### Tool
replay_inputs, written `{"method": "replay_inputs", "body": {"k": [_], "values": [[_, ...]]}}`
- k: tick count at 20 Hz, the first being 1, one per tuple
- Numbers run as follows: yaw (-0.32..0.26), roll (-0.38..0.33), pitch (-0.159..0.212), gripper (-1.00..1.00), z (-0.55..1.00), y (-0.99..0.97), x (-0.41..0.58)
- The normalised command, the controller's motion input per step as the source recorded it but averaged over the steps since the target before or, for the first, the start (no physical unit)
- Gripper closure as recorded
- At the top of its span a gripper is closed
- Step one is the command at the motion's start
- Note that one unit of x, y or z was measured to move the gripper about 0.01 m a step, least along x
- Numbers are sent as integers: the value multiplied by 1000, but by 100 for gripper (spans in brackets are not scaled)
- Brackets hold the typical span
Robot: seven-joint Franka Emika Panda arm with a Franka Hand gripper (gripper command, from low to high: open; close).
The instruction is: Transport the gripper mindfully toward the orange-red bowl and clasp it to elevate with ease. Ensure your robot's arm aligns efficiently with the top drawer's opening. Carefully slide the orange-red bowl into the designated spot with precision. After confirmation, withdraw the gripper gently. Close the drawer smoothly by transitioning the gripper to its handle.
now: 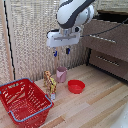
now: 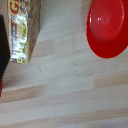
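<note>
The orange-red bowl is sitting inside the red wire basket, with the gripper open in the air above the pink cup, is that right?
Not quite. The orange-red bowl sits on the bare wooden floor, outside the red wire basket, as the exterior view shows. The rest holds: the gripper hangs open in the air above the pink cup.

The exterior view stands off from the wooden tabletop [image 1: 95,107], looking down and across at the robot's arm [image 1: 75,12] and drawers. The wrist view looks straight down, close over the boards. Both catch the orange-red bowl [image 1: 76,86] [image 2: 108,27] and the yellow box [image 1: 50,82] [image 2: 24,30].
</note>
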Motion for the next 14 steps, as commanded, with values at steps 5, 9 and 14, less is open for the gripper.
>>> {"method": "replay_inputs", "body": {"k": [5, 9, 14], "values": [[-44, 43, 0, -100, -173, -435, -65], [-52, 74, -5, -100, -181, -654, -187], [-41, 65, 0, -100, -173, -553, -213]]}}
